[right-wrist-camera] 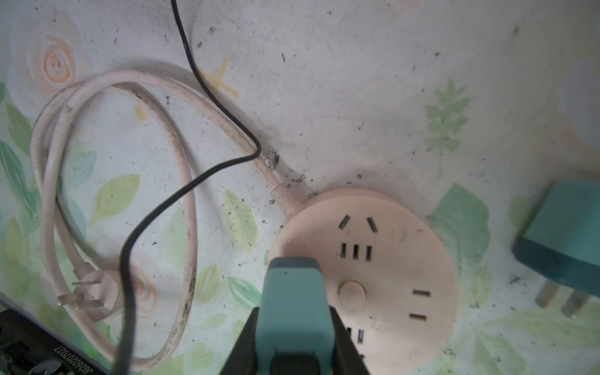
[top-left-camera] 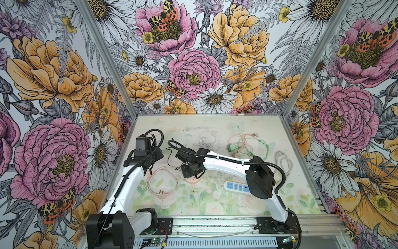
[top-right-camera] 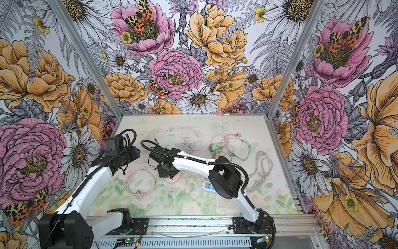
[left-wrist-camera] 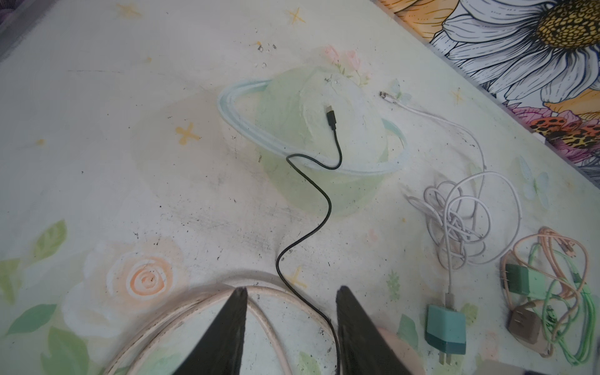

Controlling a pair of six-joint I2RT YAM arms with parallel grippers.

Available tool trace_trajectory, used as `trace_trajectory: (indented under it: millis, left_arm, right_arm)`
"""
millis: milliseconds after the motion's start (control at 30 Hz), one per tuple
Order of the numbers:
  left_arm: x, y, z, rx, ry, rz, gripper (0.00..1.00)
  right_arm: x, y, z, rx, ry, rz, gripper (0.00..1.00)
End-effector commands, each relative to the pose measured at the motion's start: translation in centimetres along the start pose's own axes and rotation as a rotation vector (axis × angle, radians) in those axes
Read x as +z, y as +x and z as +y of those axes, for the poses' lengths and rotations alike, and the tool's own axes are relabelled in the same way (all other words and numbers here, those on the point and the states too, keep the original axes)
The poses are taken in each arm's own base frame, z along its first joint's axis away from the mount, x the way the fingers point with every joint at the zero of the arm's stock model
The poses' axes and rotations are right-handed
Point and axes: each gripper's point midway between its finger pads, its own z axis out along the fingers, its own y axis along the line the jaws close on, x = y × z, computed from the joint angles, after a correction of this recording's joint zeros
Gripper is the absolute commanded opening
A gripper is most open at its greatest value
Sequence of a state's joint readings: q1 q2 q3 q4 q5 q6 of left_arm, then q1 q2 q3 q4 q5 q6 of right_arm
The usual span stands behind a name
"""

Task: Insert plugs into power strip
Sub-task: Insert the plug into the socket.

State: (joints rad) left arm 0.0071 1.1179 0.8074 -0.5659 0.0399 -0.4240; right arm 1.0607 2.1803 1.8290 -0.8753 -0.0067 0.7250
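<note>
Your left arm (top-left-camera: 129, 183) reaches forward, wrist tipped downward, its left gripper (left-wrist-camera: 292, 324) with jaws apart, while your right arm (top-left-camera: 228, 163) stretches leftward toward the middle with the wrist pointing down and the right gripper (right-wrist-camera: 293, 324) clamped around a teal plug (right-wrist-camera: 292, 292).

The round power strip (right-wrist-camera: 389, 276) lies near the middle of the table (top-left-camera: 269, 129), with the held plug (right-wrist-camera: 292, 302) over its rim in the right gripper (right-wrist-camera: 293, 328). Its cord (right-wrist-camera: 193, 240) loops to the left, and the flat plug (right-wrist-camera: 94, 292) lies at the loop's front. A loose plug (right-wrist-camera: 565, 233) lies beside the strip, apart from it. The long power strip (top-left-camera: 234, 187) lies to the right, toward the front edge. A cable tangle (top-left-camera: 207, 140) lies toward the back edge. Another plug (top-left-camera: 232, 148) lies among cables further right. A looped cable (top-left-camera: 284, 161) lies near the right edge.
</note>
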Motion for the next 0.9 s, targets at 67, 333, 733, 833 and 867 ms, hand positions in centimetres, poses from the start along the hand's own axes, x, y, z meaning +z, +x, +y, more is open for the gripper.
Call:
trace_trajectory:
  millis: [67,333,733,833,867]
  left_arm:
    - [-0.2,0.8,0.6,0.006,-0.037,0.008,0.47]
    - [-0.1,1.3,1.5,0.000,-0.081,0.010,0.48]
    - [0.0,1.7,2.4,-0.029,-0.101,0.010,0.48]
    - [0.0,1.8,2.5,-0.030,-0.105,0.012,0.48]
    - [0.0,1.7,2.6,-0.031,-0.107,0.012,0.48]
  right_arm:
    - [4.5,2.6,-3.3,-0.040,0.163,0.081,0.00]
    - [5.5,3.1,-4.5,-0.101,0.218,0.109,0.00]
    - [8.6,5.9,-5.8,-0.148,0.265,0.210,0.00]
    - [9.0,6.2,-5.9,-0.151,0.265,0.222,0.00]
    - [9.0,6.2,-5.9,-0.151,0.265,0.223,0.00]
